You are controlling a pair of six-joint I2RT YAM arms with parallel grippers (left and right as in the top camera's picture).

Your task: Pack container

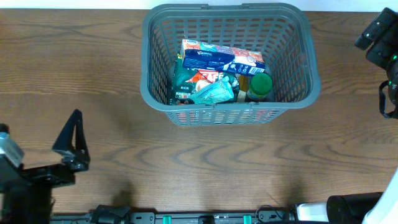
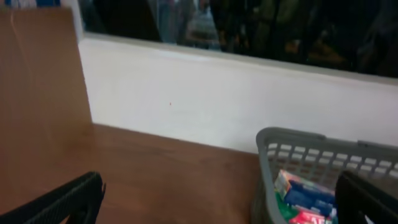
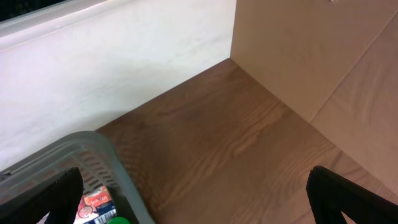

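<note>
Your container (image 1: 147, 62), a dark-grey slotted shopping basket, stands upright on the wooden desk (image 1: 74, 56) at 12 o'clock in the overhead view, close to the far edge. Inside it, a blue Kleenex tissue box (image 1: 221, 57) lies toward the basket's 12 o'clock. A green-lidded jar (image 1: 260, 84) sits at its 4 o'clock, a dark-green packet (image 1: 184, 84) at 8 o'clock, and a teal pouch (image 1: 214, 93) near 6 o'clock, between packet and jar.

Your left end effector (image 1: 71, 142) hangs over the desk at 8 o'clock, well apart from the basket. Its wrist camera shows the two fingers spread wide to the lower corners, with nothing held. Your right end effector (image 1: 377, 32) is at 2 o'clock, by the desk's right edge and clear of the basket. Its fingers are likewise spread wide and hold nothing, with the basket's corner at 7 o'clock in its wrist view.
</note>
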